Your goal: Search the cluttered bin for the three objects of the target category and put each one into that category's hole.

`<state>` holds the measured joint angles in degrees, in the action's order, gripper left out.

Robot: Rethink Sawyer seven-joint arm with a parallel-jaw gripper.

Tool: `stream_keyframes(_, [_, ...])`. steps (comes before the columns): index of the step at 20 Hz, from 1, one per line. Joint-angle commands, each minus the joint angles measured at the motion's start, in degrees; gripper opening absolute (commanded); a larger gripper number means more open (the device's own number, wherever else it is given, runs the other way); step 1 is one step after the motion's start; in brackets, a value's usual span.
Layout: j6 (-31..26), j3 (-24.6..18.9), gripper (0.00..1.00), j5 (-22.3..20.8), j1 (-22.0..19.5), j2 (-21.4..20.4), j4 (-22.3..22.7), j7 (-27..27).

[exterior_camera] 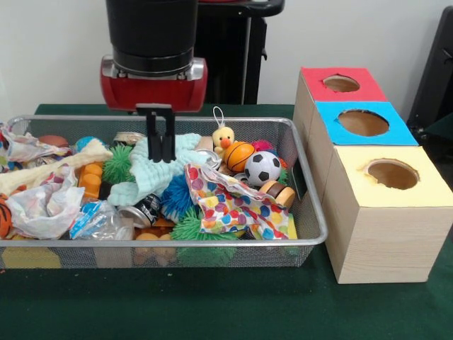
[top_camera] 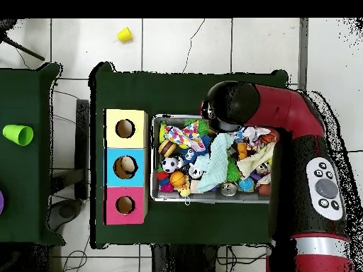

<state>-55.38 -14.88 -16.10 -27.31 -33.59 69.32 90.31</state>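
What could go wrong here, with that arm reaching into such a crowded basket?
The gripper hangs with fingers close together over the mint cloth, not over a plastic bag, so it might grab the wrong thing. The cloth lies over and against neighbouring toys, so lifting it could drag a spiky ball along. The bags sit at the bin's left end in the front view, half buried.

Three boxes (exterior_camera: 375,177), perhaps two bags (exterior_camera: 42,209)
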Motion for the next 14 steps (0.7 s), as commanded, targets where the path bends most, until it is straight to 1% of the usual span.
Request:
stream_keyframes(1, [-5.00,-3.24,0.00,-0.52,-2.01,3.86,-1.05,-6.19])
stream_keyframes(4, [-4.76,-3.40,0.00,-0.97,-2.14,5.04,-2.23,-6.68])
stream_keyframes(7, [-4.14,-3.62,0.00,-1.09,-2.58,5.42,-2.12,-7.28])
stream_keyframes(14, [-4.90,-3.80,0.00,-1.52,-2.82,6.31,-3.67,-8.36])
